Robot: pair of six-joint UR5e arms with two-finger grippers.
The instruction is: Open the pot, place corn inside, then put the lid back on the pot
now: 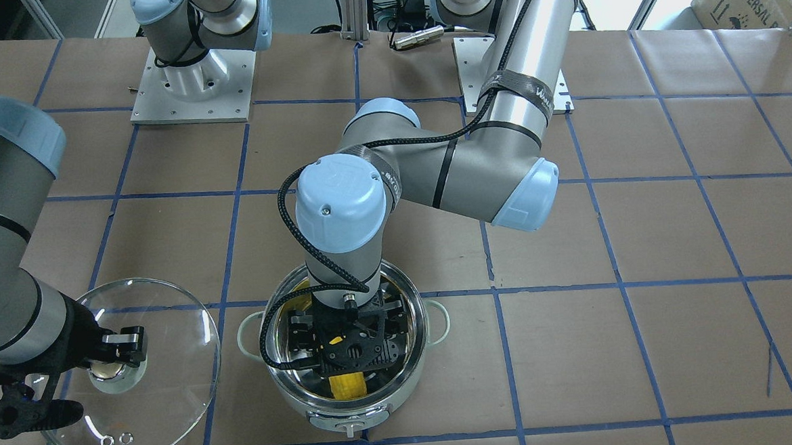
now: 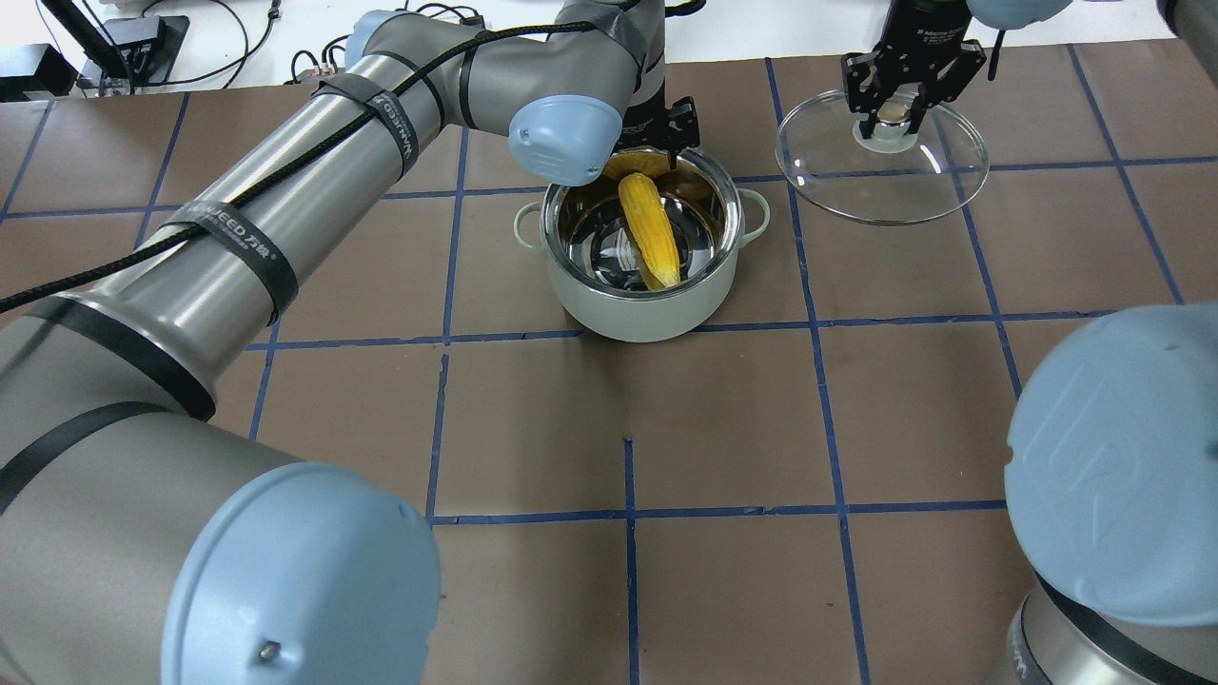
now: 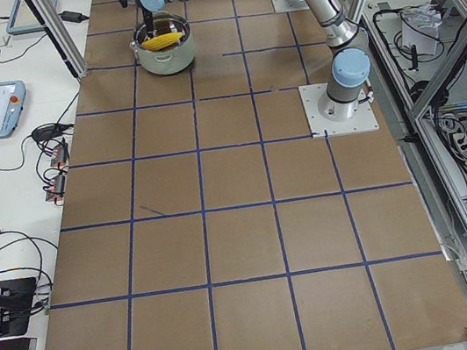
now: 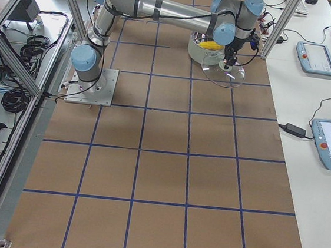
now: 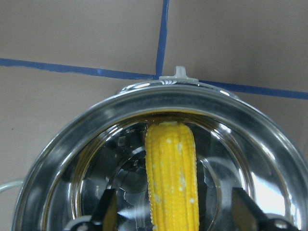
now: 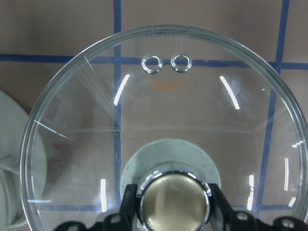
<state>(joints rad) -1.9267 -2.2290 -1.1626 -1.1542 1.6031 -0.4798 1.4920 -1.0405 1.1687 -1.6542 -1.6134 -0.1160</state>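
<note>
The shiny steel pot (image 2: 628, 314) stands open on the table. The yellow corn (image 2: 649, 228) lies inside it, leaning from the bottom up to the far rim. In the left wrist view the corn (image 5: 172, 178) sits between the fingers of my left gripper (image 5: 173, 211), which is open, with a gap on each side. My left gripper (image 1: 348, 340) hangs just above the pot's mouth (image 1: 410, 357). My right gripper (image 6: 174, 202) is shut on the beige-topped knob of the clear glass lid (image 6: 192, 110). It holds the lid (image 2: 856, 185) beside the pot on my right.
The arms' base plates (image 1: 189, 91) and a small metal cylinder (image 1: 417, 37) are at the robot's side of the table. The left arm's elbow (image 1: 488, 177) reaches over the table's middle. Tablets (image 4: 317, 57) lie on the benches past the table's edges.
</note>
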